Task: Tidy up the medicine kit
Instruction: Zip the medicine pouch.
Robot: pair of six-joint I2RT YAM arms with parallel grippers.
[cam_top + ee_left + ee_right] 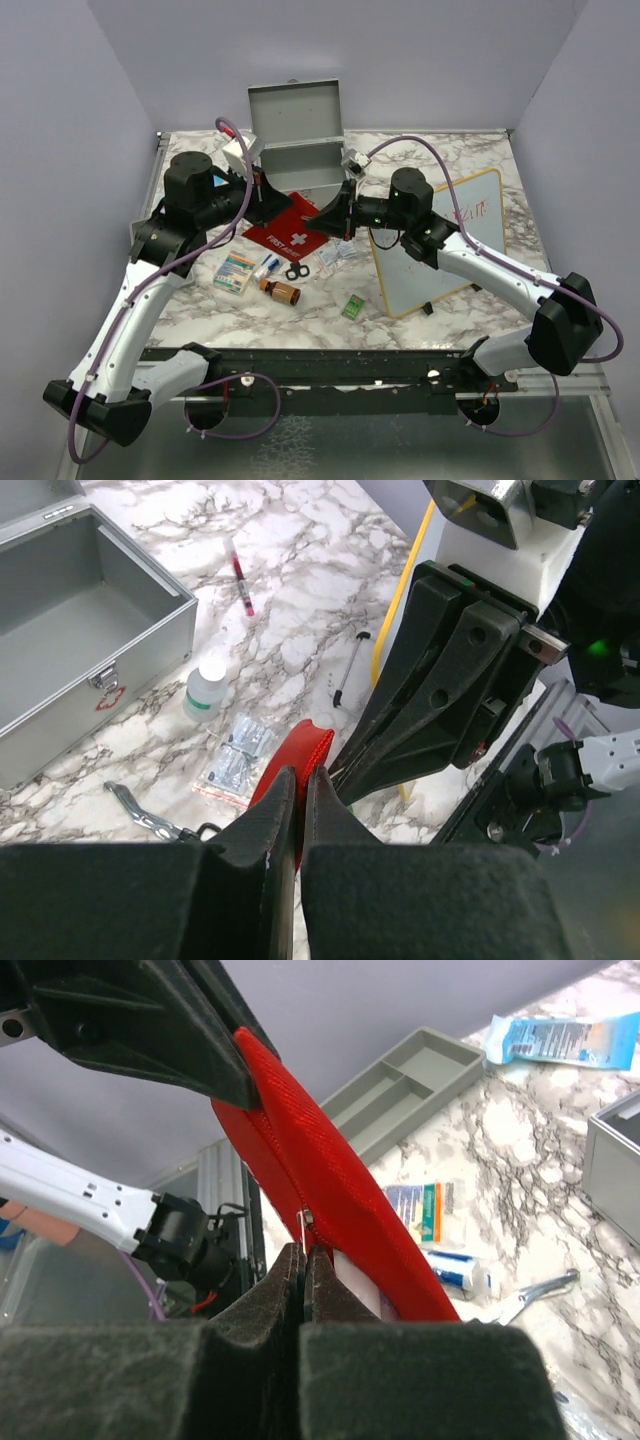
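Left pincer (pixel 300 780), bottom centre: I have it clamped together on the edge of the red pouch (pixel 305 748). Right pincer (pixel 303 1255), bottom centre: pressed shut on what looks like the pouch's zip tab. The pouch spans between the two. The medicine kit (pixel 130 665) stands at upper left with its lid up. The step is probably unzipping: I should anchor the left grip firmly and draw the tab along the seam, never away from it.
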